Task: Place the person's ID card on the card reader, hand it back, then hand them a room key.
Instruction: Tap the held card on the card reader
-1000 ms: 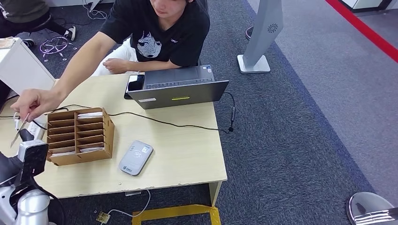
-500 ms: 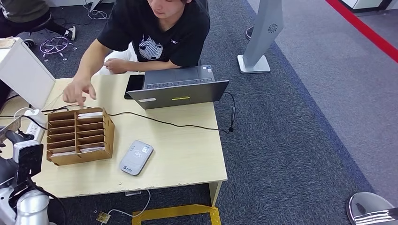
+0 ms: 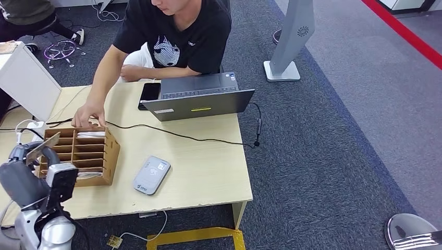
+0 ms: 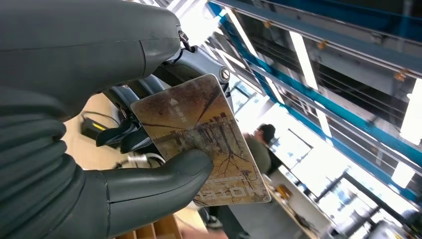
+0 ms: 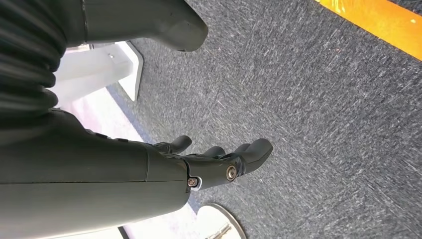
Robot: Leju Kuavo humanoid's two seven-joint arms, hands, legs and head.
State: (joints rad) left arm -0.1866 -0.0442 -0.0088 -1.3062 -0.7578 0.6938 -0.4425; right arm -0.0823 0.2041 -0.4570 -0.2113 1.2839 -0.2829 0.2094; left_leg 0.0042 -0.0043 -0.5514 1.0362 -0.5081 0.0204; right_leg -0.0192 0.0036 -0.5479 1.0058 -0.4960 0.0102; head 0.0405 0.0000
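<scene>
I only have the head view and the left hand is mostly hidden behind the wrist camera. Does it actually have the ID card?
Observer: Yes. In the left wrist view the left hand pinches the ID card between thumb and fingers.
Operator: Which way is the card facing?
Observer: Its printed face, a brownish picture with a small arrow, faces the wrist camera.
Operator: What is the right hand doing? It is off my screen.
Observer: The right hand hangs over the grey carpet, fingers loosely apart, holding nothing.
</scene>
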